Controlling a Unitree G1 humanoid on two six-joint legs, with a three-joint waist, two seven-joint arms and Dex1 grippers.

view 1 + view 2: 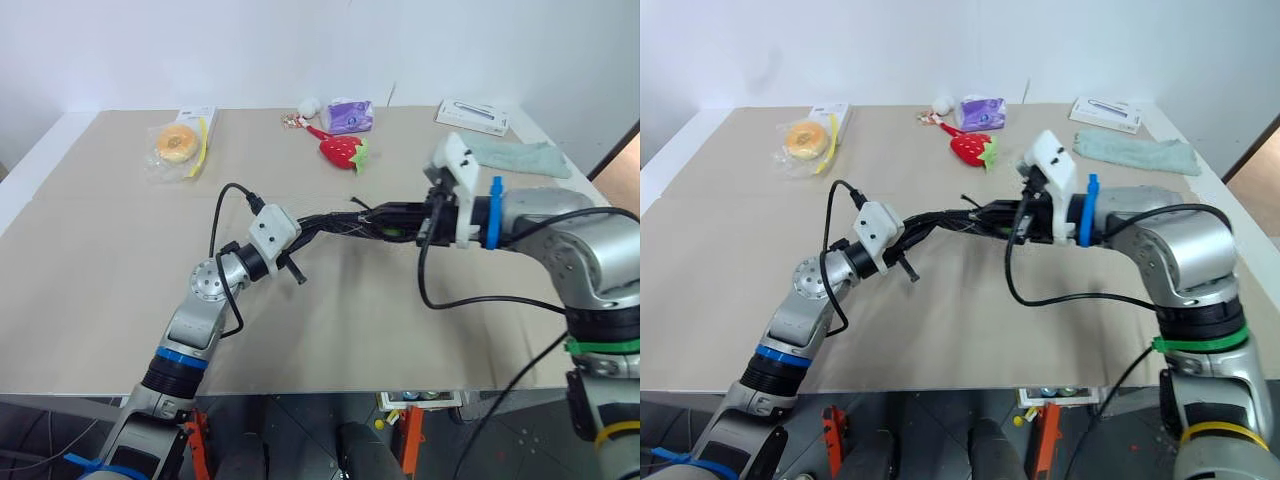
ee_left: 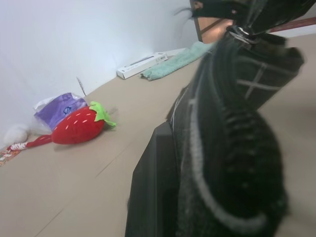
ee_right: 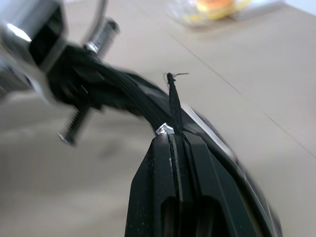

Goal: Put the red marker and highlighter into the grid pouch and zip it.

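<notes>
The grid pouch point(image 1: 338, 224), black with white lines, hangs in the air over the middle of the table, stretched between both grippers. My left gripper point(image 1: 312, 228) is shut on its left end; the wrist view shows the fabric point(image 2: 237, 123) pressed against one finger point(image 2: 153, 187). My right gripper point(image 3: 173, 136) is shut on the black zipper pull point(image 3: 174, 98) partway along the pouch. A small light-green bit point(image 1: 396, 232) shows at the pouch beneath the right fingers; I cannot tell whether it is the highlighter. The red marker is hidden.
At the back of the table lie a red strawberry plush point(image 1: 342, 150), a purple tissue pack point(image 1: 350, 116), a bagged donut point(image 1: 178, 143), a white box point(image 1: 474, 116) and a green cloth point(image 1: 520, 156). Bare table point(image 1: 330, 330) lies below the pouch.
</notes>
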